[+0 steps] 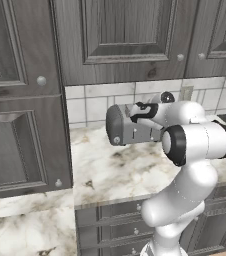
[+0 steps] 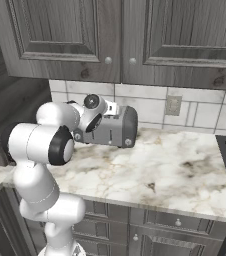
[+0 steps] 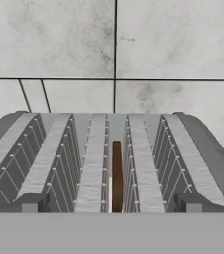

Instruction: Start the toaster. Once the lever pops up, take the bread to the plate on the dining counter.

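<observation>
Hovering over the toaster (image 3: 111,163) with our gripper (image 3: 111,203) spread wide and nothing in it.

We see the toaster standing on the marble worktop (image 1: 115,170) against the tiled wall (image 3: 114,44), just beside the tall gray cabinet (image 1: 22,100) in the left base view. From the hand view we look down along its top: the bread (image 3: 116,176) stands on edge as a thin brown slice sunk in the middle slot, between the wire guides. Our two dark fingertips (image 3: 29,203) sit at either side of the toaster's top, apart from the slice and clear of it. In the right base view our hand is close above the toaster's middle, and a small round knob (image 2: 129,143) shows low on its front.
</observation>
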You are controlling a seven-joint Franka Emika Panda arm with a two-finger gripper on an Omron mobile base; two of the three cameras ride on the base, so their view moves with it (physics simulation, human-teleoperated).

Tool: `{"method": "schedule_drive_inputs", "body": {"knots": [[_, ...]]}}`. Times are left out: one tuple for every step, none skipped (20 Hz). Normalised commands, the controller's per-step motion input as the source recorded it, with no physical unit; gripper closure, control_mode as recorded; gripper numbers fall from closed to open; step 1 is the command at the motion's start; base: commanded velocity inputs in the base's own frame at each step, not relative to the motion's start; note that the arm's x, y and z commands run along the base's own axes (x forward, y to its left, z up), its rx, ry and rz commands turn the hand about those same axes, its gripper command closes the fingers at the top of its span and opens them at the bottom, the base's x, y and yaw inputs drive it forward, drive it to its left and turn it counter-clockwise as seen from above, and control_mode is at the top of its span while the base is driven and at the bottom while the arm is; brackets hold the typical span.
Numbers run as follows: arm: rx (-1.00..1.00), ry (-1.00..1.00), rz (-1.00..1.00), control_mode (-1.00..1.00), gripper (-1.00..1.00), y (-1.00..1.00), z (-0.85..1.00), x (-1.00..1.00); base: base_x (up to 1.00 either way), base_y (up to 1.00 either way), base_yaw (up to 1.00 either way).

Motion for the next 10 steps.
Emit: {"method": "schedule_drive_inputs", "body": {"knots": [[0.0, 0.0, 0.0, -1.0, -1.0, -0.04, 0.0, 0.0, 0.0, 0.0, 0.0], [0.0, 0.0, 0.0, -1.0, -1.0, -0.03, 0.0, 0.0, 0.0, 0.0, 0.0], [0.0, 0.0, 0.0, -1.0, -1.0, 0.0, 0.0, 0.0, 0.0, 0.0, 0.0], [0.0, 0.0, 0.0, -1.0, -1.0, 0.0, 0.0, 0.0, 0.0, 0.0, 0.0], [0.0, 0.0, 0.0, -1.0, -1.0, 0.0, 0.0, 0.0, 0.0, 0.0, 0.0], [0.0, 0.0, 0.0, -1.0, -1.0, 0.0, 0.0, 0.0, 0.0, 0.0, 0.0], [0.0, 0.0, 0.0, -1.0, -1.0, 0.0, 0.0, 0.0, 0.0, 0.0, 0.0], [0.0, 0.0, 0.0, -1.0, -1.0, 0.0, 0.0, 0.0, 0.0, 0.0, 0.0], [0.0, 0.0, 0.0, -1.0, -1.0, 0.0, 0.0, 0.0, 0.0, 0.0, 0.0], [0.0, 0.0, 0.0, -1.0, -1.0, 0.0, 0.0, 0.0, 0.0, 0.0, 0.0]]}}
